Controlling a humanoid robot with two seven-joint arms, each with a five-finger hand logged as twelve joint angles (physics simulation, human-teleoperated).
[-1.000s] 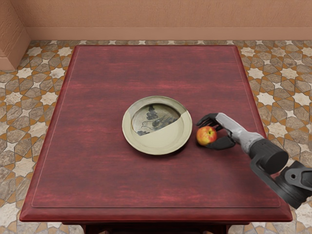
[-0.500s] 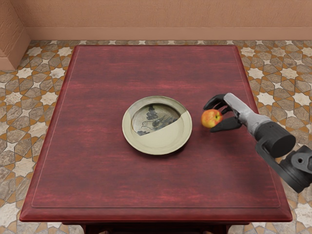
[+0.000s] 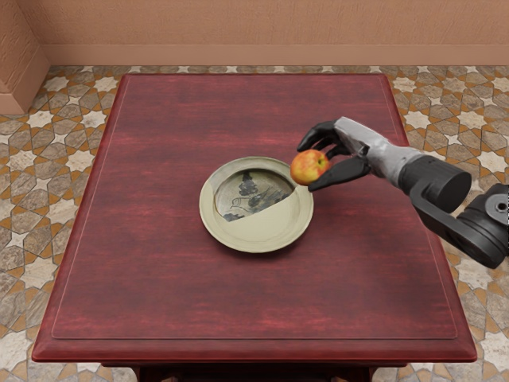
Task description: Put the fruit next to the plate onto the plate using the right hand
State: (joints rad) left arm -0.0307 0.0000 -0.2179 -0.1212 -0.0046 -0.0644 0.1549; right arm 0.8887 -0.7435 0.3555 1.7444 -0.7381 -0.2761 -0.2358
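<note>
Now the right hand (image 3: 340, 150) has its fingers (image 3: 318, 135) wrapped round the apple (image 3: 308, 167), over the plate (image 3: 254, 243) at its two o'clock rim. I'd carry it toward eight o'clock, lower gently, and release at centre.

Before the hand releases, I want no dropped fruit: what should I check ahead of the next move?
1. Right hand shut on the round red-yellow apple: ok.
2. Apple centred over the round cream ceramic plate: not ok, it appears at the right rim.
3. Apple's height above the plate: cannot tell.
4. Plate lying flat on the dark red wooden table: ok.
5. Left arm out of the way: cannot tell, not in view.
</note>
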